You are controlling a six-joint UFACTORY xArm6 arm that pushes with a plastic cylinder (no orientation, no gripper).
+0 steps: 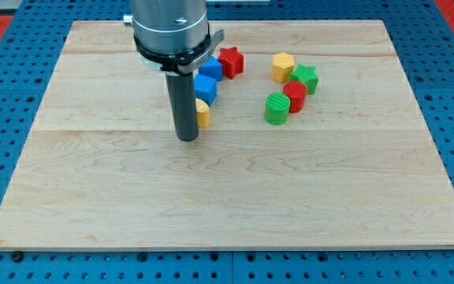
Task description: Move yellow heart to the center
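My tip (187, 138) rests on the wooden counter (227, 197) just left of the yellow heart (203, 113) — touching or nearly so, and partly hiding it. The tool is a plain rod with nothing to open and holds nothing. Above the heart sit two blue blocks (206, 87) and a red star (230, 61) — further right, a yellow block (282, 67), green star (306, 78), red block (294, 96) and green block (276, 109) cluster together.

Bright, even overhead light fills the scene, and the wooden board (227, 189) shows no glare from edge to edge. Shadows are soft and short, hugging the blocks near the far edge. Focus is sharp into all four corners, without visible edge distortion.
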